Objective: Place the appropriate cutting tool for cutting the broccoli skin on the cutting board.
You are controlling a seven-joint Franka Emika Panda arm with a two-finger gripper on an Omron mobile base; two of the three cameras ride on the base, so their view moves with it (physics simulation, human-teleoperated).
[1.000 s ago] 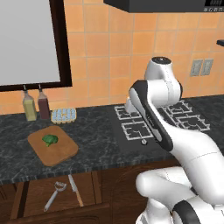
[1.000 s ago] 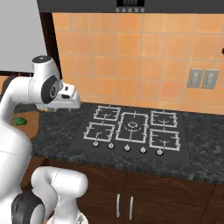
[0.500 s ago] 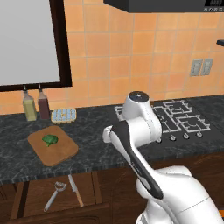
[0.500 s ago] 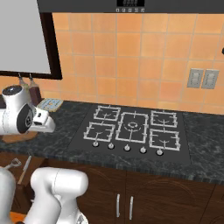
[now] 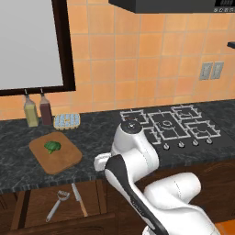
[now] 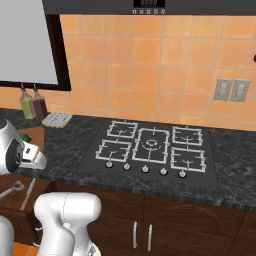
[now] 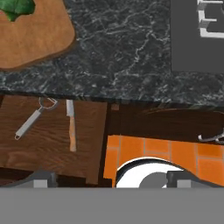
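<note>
The cutting tool (image 7: 71, 124), a slim knife with a tan wooden handle, lies in an open drawer (image 7: 43, 148) below the counter edge, next to a silver peeler (image 7: 35, 117). The knife (image 5: 79, 199) and peeler (image 5: 56, 205) lie side by side. On the dark counter above rests the brown cutting board (image 5: 62, 158) with the green broccoli (image 5: 52, 146) on it. In the hand view the board (image 7: 43, 39) and broccoli (image 7: 17, 8) sit at the top left. My gripper (image 7: 114, 179) hangs open above the floor, right of the drawer, holding nothing.
Two bottles (image 5: 31, 114) and an egg carton (image 5: 66, 121) stand behind the board by the wall. The stove (image 5: 170, 126) lies to the right on the counter. Below are dark cabinet doors with a metal handle (image 7: 212, 138). The robot's white arm bends over the counter's front edge.
The arm has swung from over the stove leftward and down toward the counter's front edge. The gripper stayed open.
</note>
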